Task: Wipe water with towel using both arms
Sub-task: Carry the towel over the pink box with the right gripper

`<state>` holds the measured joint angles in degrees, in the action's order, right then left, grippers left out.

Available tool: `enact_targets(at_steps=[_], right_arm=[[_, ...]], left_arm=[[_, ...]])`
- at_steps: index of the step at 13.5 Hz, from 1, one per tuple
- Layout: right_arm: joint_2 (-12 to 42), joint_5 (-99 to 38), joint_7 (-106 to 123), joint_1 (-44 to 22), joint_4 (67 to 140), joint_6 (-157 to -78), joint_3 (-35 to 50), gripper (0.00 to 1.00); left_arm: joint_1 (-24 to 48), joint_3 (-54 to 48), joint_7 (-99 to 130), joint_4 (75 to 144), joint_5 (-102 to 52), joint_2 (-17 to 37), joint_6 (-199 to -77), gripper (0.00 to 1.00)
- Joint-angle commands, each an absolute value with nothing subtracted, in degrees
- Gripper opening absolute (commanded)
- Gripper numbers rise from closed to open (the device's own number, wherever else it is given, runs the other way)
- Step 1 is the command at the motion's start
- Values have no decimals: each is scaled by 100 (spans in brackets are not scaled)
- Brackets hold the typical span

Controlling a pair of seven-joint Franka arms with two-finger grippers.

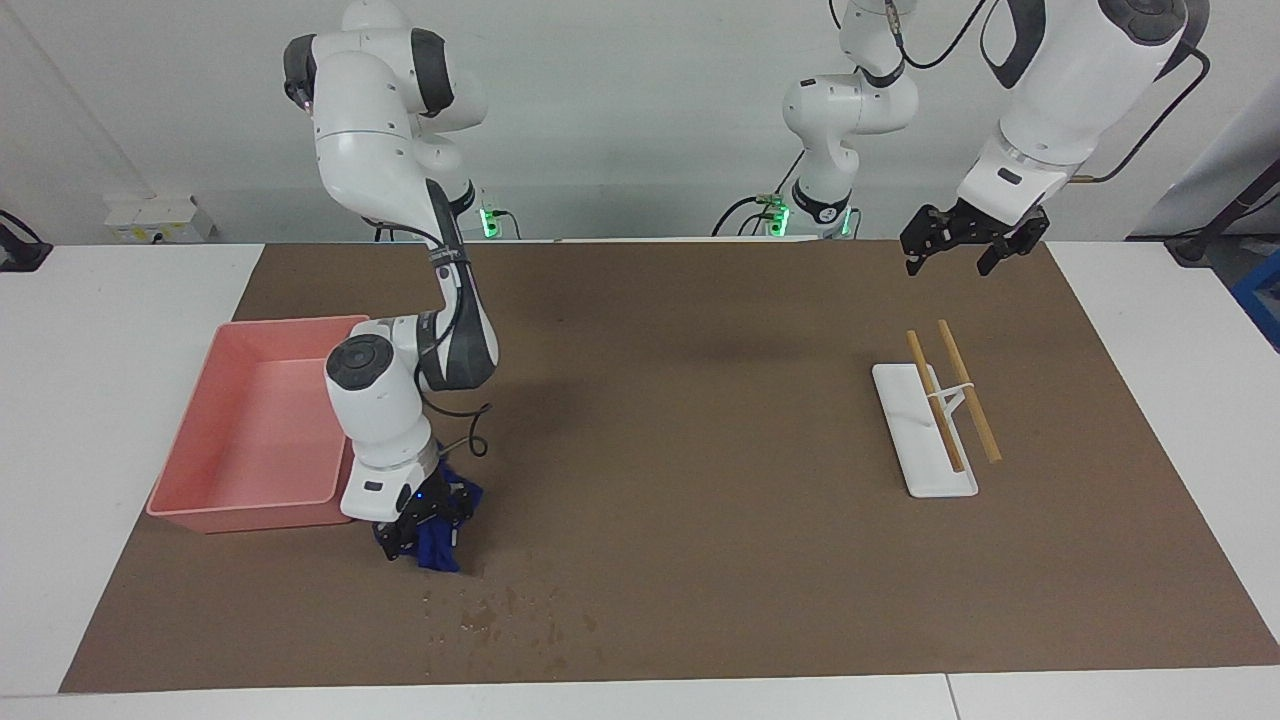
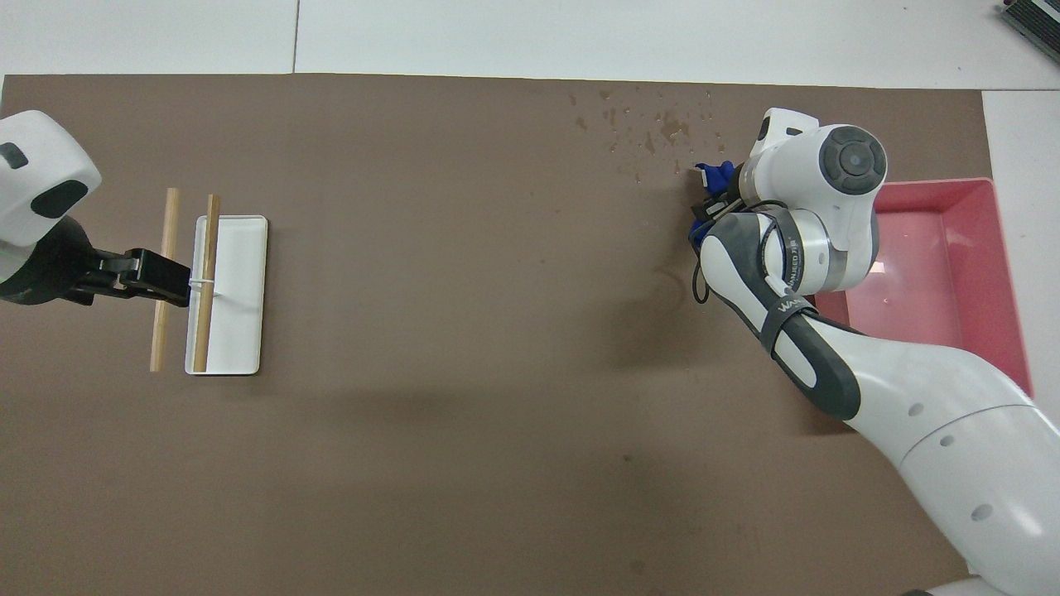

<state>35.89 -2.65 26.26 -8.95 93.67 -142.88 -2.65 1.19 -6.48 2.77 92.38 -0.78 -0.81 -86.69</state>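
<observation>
Open brown mat lies between the pink tray and the white stand holding sticks.
</observation>
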Motion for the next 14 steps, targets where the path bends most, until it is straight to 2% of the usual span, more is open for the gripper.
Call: enact_targets(at_steps=[1, 3, 6, 14], right_arm=[[3261, -378, 2566, -844, 9983, -14230, -211, 0], [3182, -517, 2505, -835, 10037, -13837, -211, 0], [2963, -1220, 2496, -721, 10011, -12686, -220, 0], [2023, -1213, 2303, -659, 9844, -11024, -246, 0]], left_arm=[[44, -686, 220, 9352, -114, -202, -8622, 100], [44, -686, 220, 9352, -114, -202, -8622, 100], [44, -686, 220, 9352, -114, -202, -8622, 100], [44, -686, 220, 9352, -114, -202, -8622, 100]])
